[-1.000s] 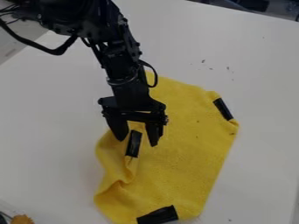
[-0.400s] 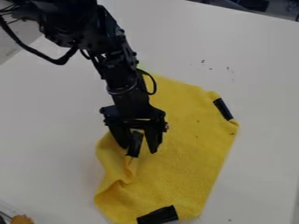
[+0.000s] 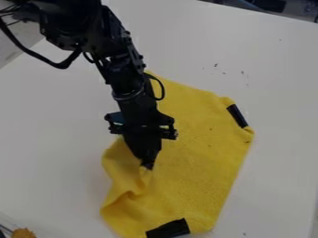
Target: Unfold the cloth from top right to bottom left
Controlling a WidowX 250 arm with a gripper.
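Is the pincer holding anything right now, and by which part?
Yes: the yellow cloth, pinched at its folded-over part on the left of the view, where a bit of black tape shows at the pincer tips.

Cloth (image 3: 199,153): bottom cropped, part hidden behind gripper (image 3: 148,163). Arm (image 3: 121,65): upper end cropped. Orange-brown object (image 3: 23,233): cropped, unidentifiable.
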